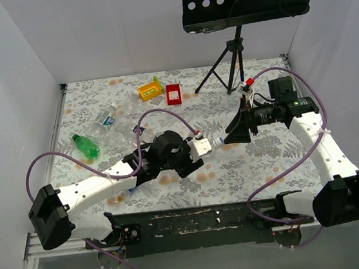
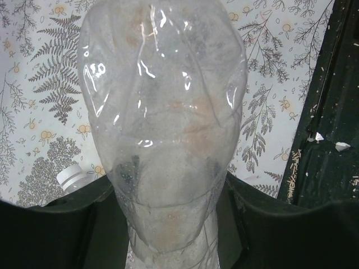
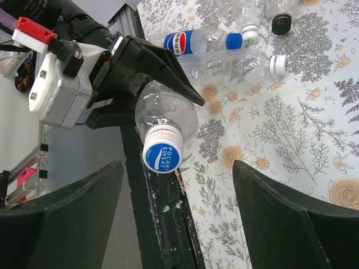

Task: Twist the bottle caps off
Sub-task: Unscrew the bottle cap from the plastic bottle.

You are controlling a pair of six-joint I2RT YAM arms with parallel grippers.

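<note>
**A:** Since the left gripper (image 1: 202, 149) is clenched around a clear bottle (image 2: 162, 112), where does its cap sit?

**B:** The Pocari Sweat cap (image 3: 162, 156), white-sided with a blue top, is on the neck. It juts out past the left fingertips and faces the right gripper (image 3: 176, 168).

**A:** State of the right claw?

**B:** Released, fingers (image 3: 286, 218) spread wide. In its wrist view the cap shows in the gap between them, touching neither.

**A:** Other caps?

**B:** They lie beyond the left claw on the floral tablecloth (image 3: 291, 129). A Pepsi bottle (image 3: 185, 42) carries a blue cap (image 3: 234, 40). Beside it a second clear bottle (image 3: 224, 63) carries a white ribbed cap (image 3: 277, 64). Farther out is a dark cap (image 3: 281, 23); I cannot tell whether it is loose. In the left wrist view, another white cap (image 2: 73, 178) sits just beside one left finger.
</note>
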